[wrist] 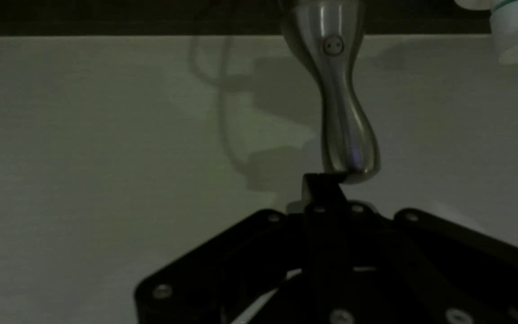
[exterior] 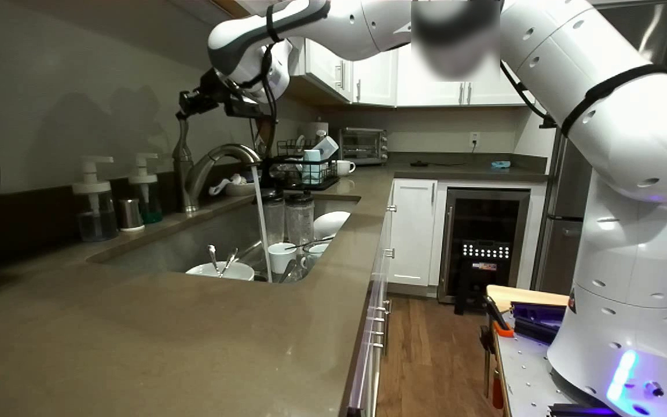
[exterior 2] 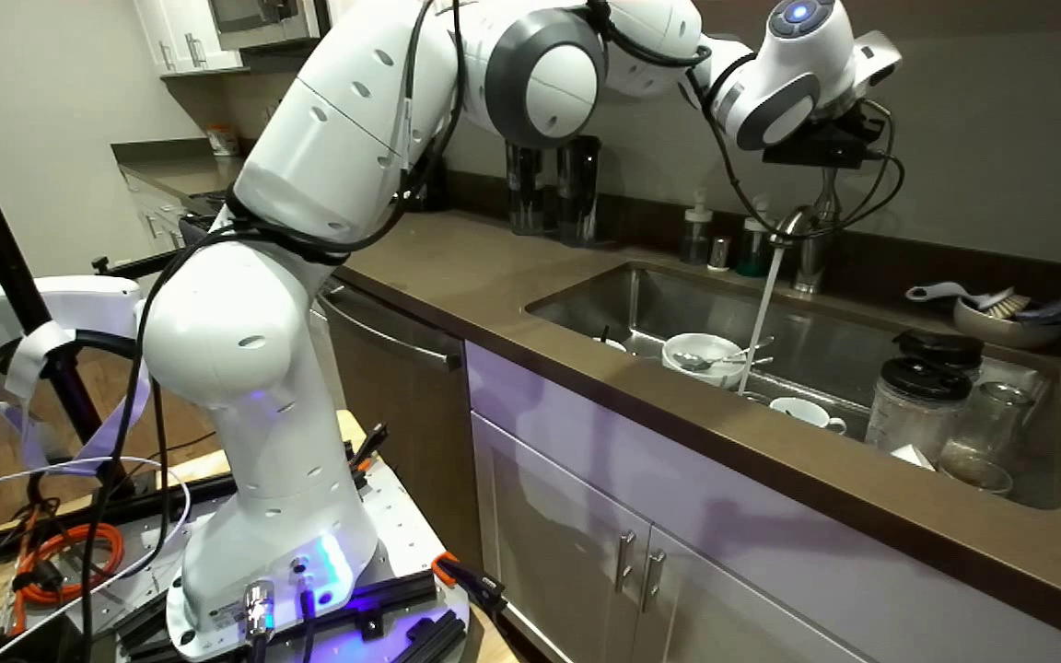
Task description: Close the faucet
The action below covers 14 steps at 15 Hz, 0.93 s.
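Note:
The faucet is brushed grey metal with an arched spout; it shows in both exterior views [exterior: 226, 152] [exterior 2: 809, 267]. A stream of water [exterior: 261, 226] runs from the spout into the sink. The faucet handle [exterior: 182, 139] stands upright above the body; it fills the top middle of the wrist view [wrist: 346, 117]. My gripper [exterior: 183, 111] is at the top end of the handle. In the wrist view its fingertips [wrist: 326, 178] are together, overlapping the handle's end; I cannot tell whether they touch it. Nothing shows between the fingers.
Soap dispensers [exterior: 95, 202] [exterior: 146, 191] and a small metal cup [exterior: 130, 214] stand beside the faucet. The sink [exterior 2: 678, 295] holds bowls, cups and lidded jars [exterior 2: 919, 405]. A bowl with brushes [exterior 2: 1009, 318] and a dish rack [exterior: 310, 174] stand along the counter. The wall is close behind.

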Motion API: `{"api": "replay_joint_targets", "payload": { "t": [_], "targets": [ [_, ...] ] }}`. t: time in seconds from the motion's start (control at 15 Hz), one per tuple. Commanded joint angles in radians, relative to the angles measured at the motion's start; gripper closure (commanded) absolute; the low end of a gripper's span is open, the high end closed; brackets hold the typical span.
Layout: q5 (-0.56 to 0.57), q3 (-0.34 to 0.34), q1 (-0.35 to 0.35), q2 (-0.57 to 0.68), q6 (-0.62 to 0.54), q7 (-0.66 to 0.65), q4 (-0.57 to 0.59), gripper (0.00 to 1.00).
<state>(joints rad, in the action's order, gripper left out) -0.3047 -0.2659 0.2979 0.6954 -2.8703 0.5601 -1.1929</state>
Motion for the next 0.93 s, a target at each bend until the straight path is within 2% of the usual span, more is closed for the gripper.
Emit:
{"api": "replay_joint_targets", "payload": {
  "t": [0.0, 0.6, 0.87],
  "targets": [
    [0.011, 0.0, 0.012, -0.029, 0.055, 0.02, -0.029, 0.99],
    [0.019, 0.007, 0.027, -0.061, 0.205, 0.012, -0.03, 0.99],
    [0.008, 0.01, 0.027, -0.064, 0.217, 0.023, -0.032, 0.99]
  ]
}}
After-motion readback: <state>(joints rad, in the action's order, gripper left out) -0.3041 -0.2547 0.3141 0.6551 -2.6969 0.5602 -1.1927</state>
